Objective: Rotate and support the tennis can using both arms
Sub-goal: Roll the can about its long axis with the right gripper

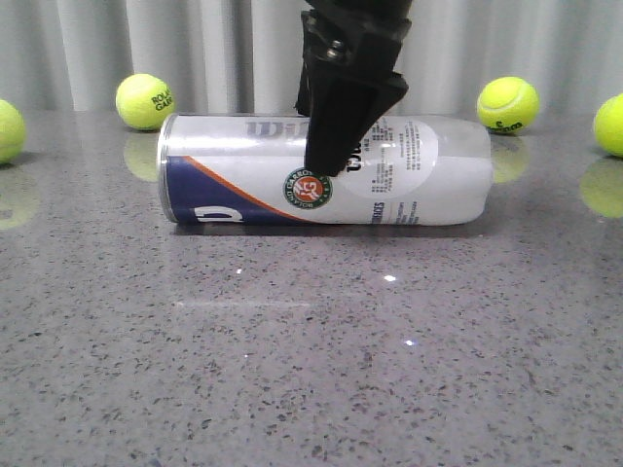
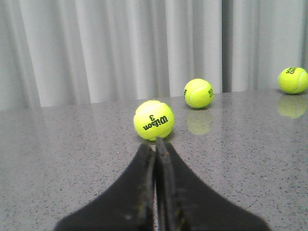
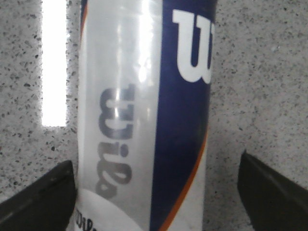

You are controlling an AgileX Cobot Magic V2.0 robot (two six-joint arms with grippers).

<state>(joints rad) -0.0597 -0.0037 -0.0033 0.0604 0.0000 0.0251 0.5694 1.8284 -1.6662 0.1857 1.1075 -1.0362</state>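
Note:
The tennis can (image 1: 321, 170) lies on its side across the middle of the grey table, silver rim to the left and the round green-orange emblem facing the camera. My right gripper (image 1: 329, 146) comes down from above over its middle and stands open astride it. In the right wrist view the tennis can (image 3: 144, 115) fills the space between the fingers; one finger (image 3: 43, 197) sits against its side and the other (image 3: 274, 192) stands apart. My left gripper (image 2: 154, 145) is shut with nothing in it, low over the table and out of the front view.
A yellow-green ball (image 2: 154, 120) marked Wilson 3 lies just beyond the left fingertips, with two more balls (image 2: 198, 93) (image 2: 292, 80) farther off. Several balls (image 1: 145, 101) (image 1: 507, 104) (image 1: 611, 125) lie behind the can near a pale curtain (image 1: 195, 49).

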